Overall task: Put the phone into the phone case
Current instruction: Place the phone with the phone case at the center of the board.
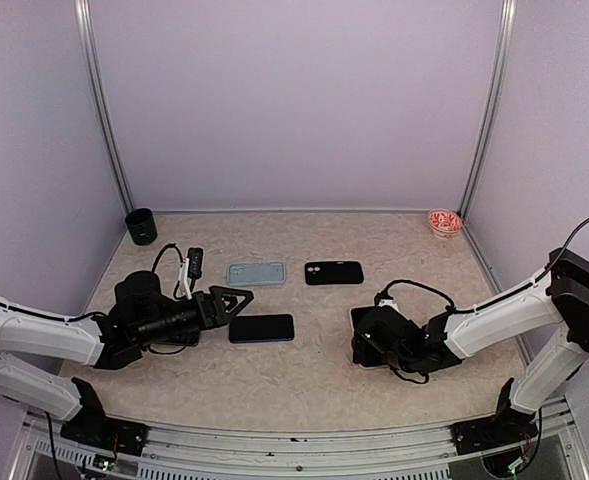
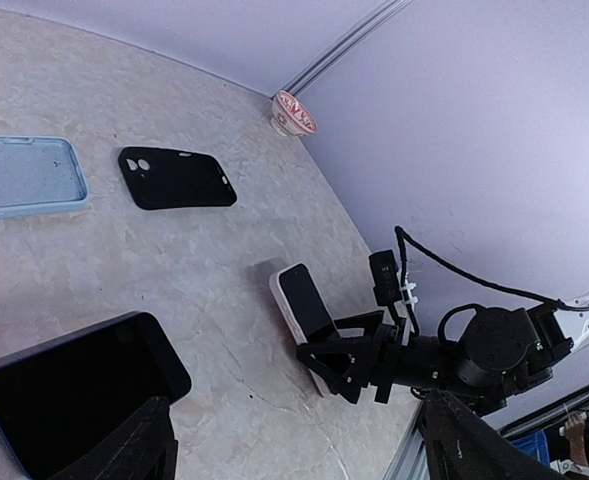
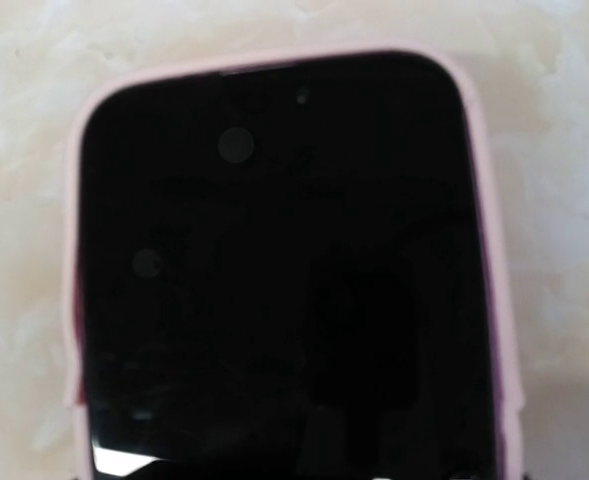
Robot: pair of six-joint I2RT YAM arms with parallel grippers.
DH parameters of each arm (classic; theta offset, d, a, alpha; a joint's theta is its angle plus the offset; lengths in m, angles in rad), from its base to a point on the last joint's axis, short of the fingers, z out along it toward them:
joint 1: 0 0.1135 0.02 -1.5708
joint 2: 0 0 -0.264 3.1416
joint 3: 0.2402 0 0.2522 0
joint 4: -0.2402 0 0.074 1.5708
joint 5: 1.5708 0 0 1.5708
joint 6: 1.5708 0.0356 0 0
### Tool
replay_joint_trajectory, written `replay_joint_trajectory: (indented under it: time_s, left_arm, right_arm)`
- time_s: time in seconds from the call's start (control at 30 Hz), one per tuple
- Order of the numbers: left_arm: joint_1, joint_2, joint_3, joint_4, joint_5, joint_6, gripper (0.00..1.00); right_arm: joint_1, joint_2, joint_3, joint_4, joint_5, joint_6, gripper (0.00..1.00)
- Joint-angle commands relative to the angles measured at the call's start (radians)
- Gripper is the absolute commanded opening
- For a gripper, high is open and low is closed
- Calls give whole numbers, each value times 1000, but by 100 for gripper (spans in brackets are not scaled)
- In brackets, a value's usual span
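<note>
A bare dark phone (image 1: 262, 328) lies screen up at the middle of the table, and shows in the left wrist view (image 2: 74, 385). My left gripper (image 1: 236, 305) is open just left of it, with one finger (image 2: 124, 450) beside its near end. A light blue case (image 1: 256, 273) and a black case (image 1: 334, 272) lie empty behind it. A second phone in a pink case (image 2: 304, 305) fills the right wrist view (image 3: 274, 260). My right gripper (image 2: 317, 336) straddles its near end and is open.
A dark green cup (image 1: 141, 226) stands at the back left. A small red-and-white bowl (image 1: 444, 221) sits at the back right corner. Cables trail behind both wrists. Walls enclose the table on three sides.
</note>
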Motion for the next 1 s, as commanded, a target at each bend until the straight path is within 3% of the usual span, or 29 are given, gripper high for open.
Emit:
replay_joint_trajectory:
  time_s: [0.0,0.23,0.97]
  left_arm:
    - [10,-12,-2,-10,-5,-2,83]
    - [13,3,-15,12,-3,-12,83]
    - [19,27,-42,61,-2,-33,83]
  right_arm:
    - [-7,27,38,33,-5,19,82]
    - [-7,35,45,18,-3,26,89]
    - [23,-43,47,-60,-1,38,91]
